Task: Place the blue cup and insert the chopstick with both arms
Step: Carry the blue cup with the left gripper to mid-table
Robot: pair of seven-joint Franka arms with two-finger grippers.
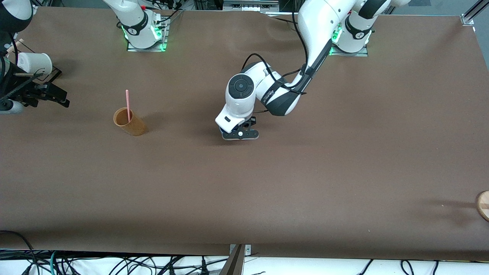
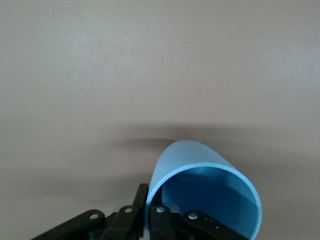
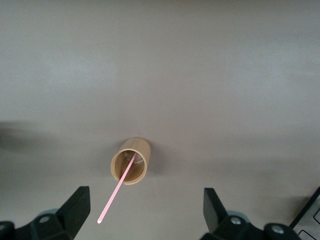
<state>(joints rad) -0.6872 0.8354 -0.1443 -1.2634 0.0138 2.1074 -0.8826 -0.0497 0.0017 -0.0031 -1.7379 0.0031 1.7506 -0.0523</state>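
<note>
1. Placement underway: left gripper (image 1: 240, 133), mid-table, clamps the blue cup (image 2: 205, 195) by its rim.
2. Chopstick (image 1: 128, 105) stands in the orange-brown cup (image 1: 130, 122), at nine o'clock from the blue cup; insertion remains.
3. Right gripper (image 3: 145, 210) hangs spread wide above it.

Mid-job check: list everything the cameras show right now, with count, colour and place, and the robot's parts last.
Blue cup: one, light blue, mid-table, held at its rim by the left end effector.
Orange-brown cup: one, toward the right arm's end of the table.
Chopstick: one, pale pink, standing in the orange-brown cup.
White cup: one, at the table edge at the right arm's end.
Wooden disc: one, partly visible at the left arm's end.
Table: brown.
Left end effector: shut on the blue cup's wall.
Right end effector: open, above the orange-brown cup.
</note>
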